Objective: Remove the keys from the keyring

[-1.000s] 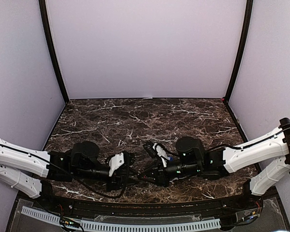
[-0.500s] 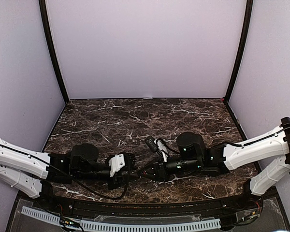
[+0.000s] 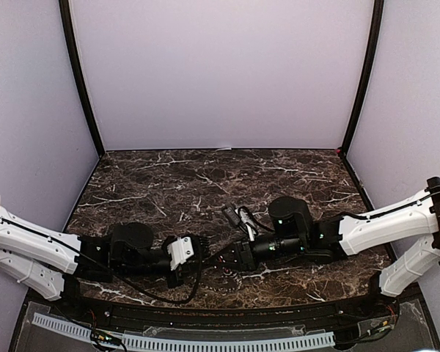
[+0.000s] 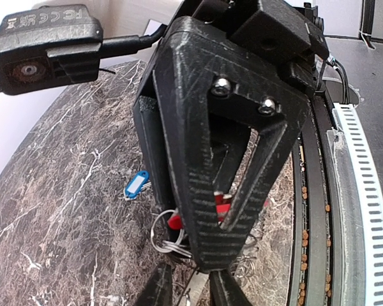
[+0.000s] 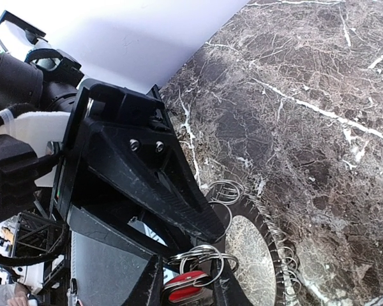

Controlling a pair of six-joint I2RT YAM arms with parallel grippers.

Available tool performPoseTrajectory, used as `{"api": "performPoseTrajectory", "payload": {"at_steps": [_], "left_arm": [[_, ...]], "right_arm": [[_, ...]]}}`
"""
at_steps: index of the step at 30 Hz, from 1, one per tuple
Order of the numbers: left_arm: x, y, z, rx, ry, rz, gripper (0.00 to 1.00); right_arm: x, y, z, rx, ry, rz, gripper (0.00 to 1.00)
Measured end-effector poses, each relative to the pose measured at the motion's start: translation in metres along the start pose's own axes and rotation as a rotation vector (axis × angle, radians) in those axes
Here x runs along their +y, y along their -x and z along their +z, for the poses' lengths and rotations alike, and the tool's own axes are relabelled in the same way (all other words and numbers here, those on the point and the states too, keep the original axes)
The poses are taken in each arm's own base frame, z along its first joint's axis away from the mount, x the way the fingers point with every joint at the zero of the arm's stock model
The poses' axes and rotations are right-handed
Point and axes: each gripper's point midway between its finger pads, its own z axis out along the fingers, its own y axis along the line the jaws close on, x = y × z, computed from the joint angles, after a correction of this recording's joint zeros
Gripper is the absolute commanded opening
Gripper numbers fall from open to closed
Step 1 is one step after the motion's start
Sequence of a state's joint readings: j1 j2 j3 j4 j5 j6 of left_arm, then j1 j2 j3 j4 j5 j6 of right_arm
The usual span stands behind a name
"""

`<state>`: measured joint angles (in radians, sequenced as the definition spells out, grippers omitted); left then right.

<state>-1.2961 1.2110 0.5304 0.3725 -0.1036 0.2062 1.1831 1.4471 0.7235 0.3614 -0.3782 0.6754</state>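
Observation:
The keyring (image 5: 260, 209), a grey toothed ring with an open centre, lies on the marble between both grippers. Several small wire rings (image 5: 226, 190) hang on its edge. My right gripper (image 5: 186, 280) is shut on the red key (image 5: 184, 288) and the wire rings bunched at it. My left gripper (image 4: 190, 282) is closing over a silver edge of the keyring, and its finger (image 5: 179, 191) reaches over the ring's rim. The red key (image 4: 174, 221) shows behind the right finger (image 4: 210, 210). The blue key (image 4: 135, 185) lies on the table just left of it. From above, the left gripper (image 3: 200, 251) and the right gripper (image 3: 229, 257) nearly touch.
The dark marble table (image 3: 205, 183) is walled at the back and sides. A black rail and a white slotted strip (image 4: 364, 191) run along the near edge, close to the grippers. A camera housing (image 4: 45, 44) juts out above the right gripper.
Both wrists have stayed at about the same height over the table. The right gripper has turned.

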Motion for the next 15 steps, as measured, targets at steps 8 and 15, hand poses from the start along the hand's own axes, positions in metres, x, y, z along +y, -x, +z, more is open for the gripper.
{"api": "performPoseTrajectory", "payload": {"at_steps": [8, 15], "left_arm": [[-0.0025, 0.0029, -0.0004, -0.018, 0.0, 0.006, 0.2], [-0.0033, 0.0043, 0.0021, -0.027, 0.004, 0.007, 0.11]], "right_arm": [[-0.0005, 0.0, -0.0002, 0.001, -0.001, 0.021, 0.14], [-0.0023, 0.0005, -0.0005, -0.001, -0.007, 0.033, 0.14]]}}
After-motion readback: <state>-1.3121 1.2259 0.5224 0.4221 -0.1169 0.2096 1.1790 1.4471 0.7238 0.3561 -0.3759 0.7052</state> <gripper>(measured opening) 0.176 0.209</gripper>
